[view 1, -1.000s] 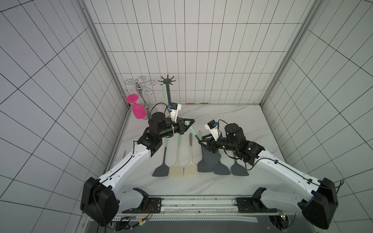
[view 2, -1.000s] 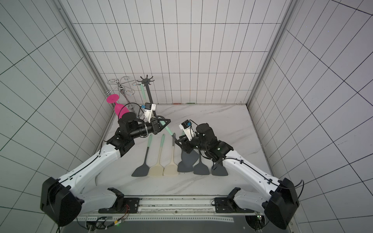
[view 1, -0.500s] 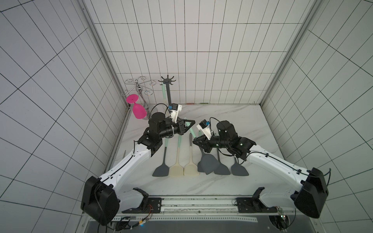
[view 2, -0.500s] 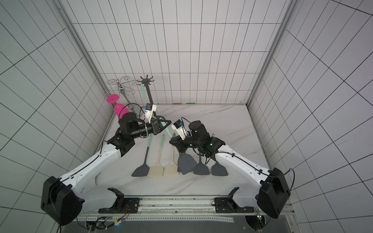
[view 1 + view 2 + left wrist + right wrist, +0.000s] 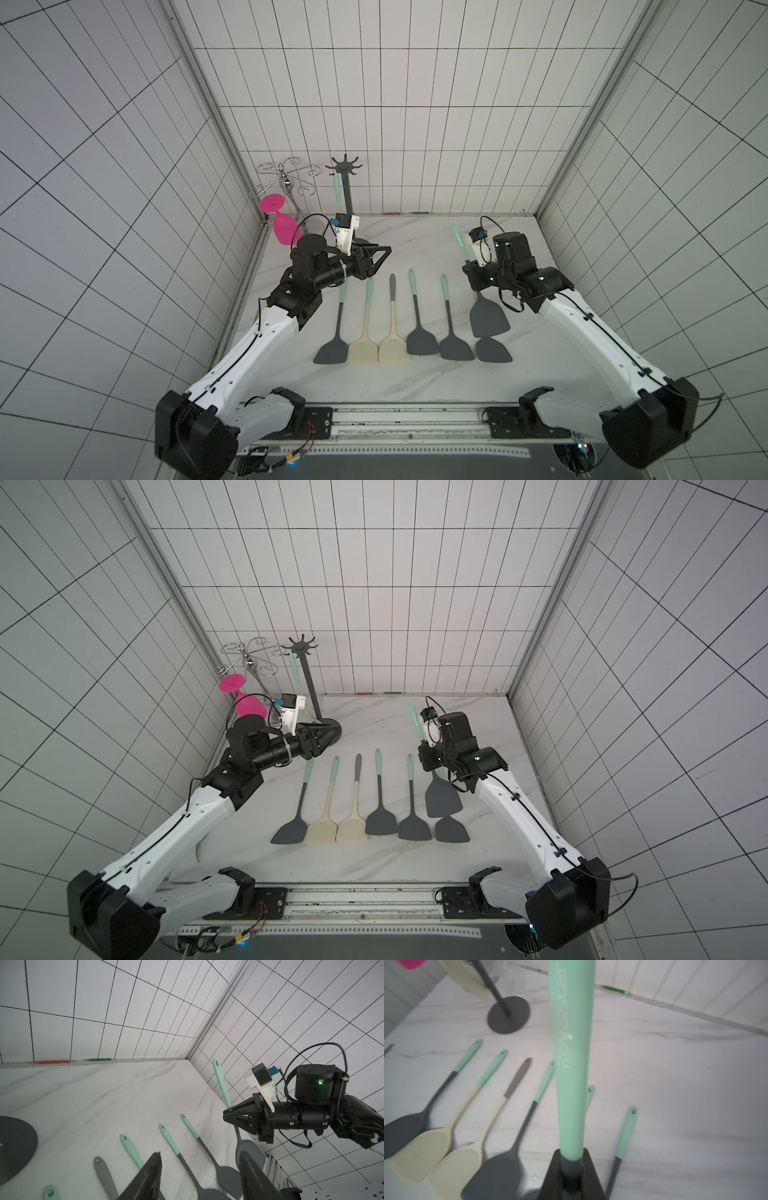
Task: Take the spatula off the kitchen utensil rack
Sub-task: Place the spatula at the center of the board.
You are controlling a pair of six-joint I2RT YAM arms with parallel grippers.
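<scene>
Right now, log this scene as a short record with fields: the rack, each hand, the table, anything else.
kitchen utensil rack: upright at the back of the table
hanging spatula: on a rack hook, mint handle uppermost
left hand: open, empty, near the rack's base
right hand: shut on the grey spatula at its handle, which points up, blade off the table
table: six spatulas lying in a row, handles toward the back wall
other: pink glass hanging from the chrome glass holder
</scene>
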